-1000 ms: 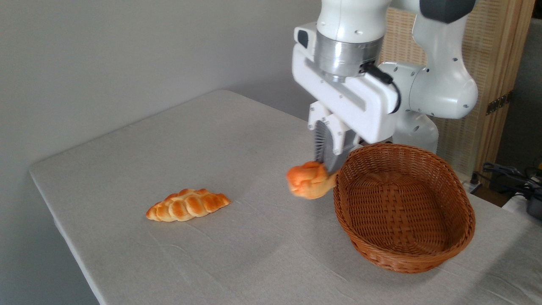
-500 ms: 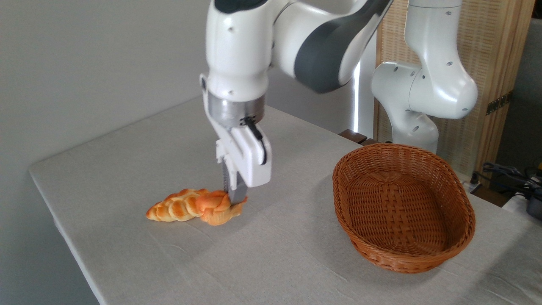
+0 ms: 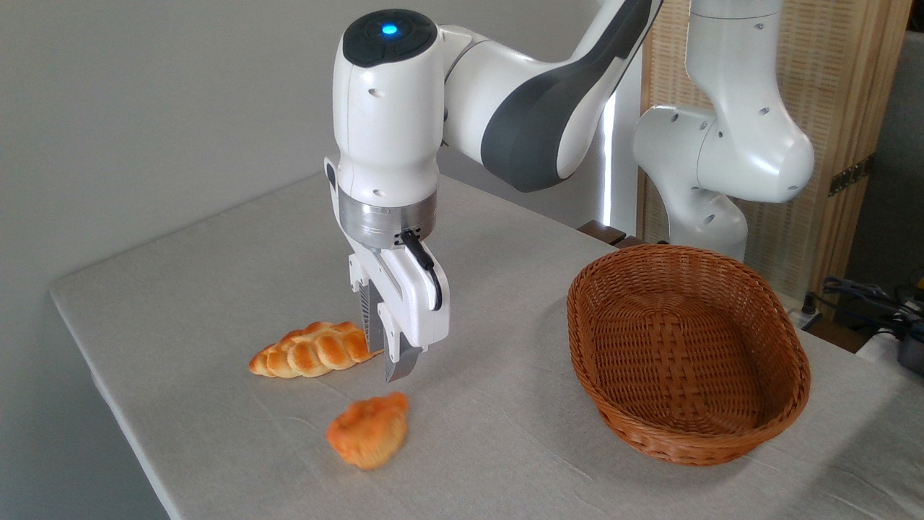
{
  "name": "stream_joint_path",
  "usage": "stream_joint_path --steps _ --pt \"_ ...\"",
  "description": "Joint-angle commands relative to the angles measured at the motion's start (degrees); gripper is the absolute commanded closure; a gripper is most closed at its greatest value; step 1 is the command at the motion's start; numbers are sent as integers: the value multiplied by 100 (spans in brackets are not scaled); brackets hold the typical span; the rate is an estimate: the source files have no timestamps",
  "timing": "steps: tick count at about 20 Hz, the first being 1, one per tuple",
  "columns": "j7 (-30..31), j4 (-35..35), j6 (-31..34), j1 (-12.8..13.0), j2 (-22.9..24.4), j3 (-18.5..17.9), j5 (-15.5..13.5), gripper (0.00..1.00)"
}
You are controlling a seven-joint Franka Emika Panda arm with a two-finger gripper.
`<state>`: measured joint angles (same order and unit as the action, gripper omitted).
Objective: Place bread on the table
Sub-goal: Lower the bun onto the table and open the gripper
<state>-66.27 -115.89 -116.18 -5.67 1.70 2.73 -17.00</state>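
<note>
Bread [image 3: 368, 430] on table [image 3: 216, 274], apart from braided loaf [image 3: 312, 349]; pincer [image 3: 390, 354] seemingly empty.

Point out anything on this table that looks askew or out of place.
The bread lies tipped on its side on the table instead of sitting on its base, in front of the braided loaf. The claw hangs empty above it. The wicker basket sits upright and empty; nothing is spilled.
</note>
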Motion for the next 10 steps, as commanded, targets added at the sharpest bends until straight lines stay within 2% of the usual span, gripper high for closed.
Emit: stream_joint_path --steps 1,5,9,10 --pt "61 102 -72 -13 -21 8 -102 0" --pt "333 426 183 -13 14 0 -93 0" --pt "1228 1208 596 -13 5 0 -41 0" --pt "1326 1314 614 -13 40 0 81 0"
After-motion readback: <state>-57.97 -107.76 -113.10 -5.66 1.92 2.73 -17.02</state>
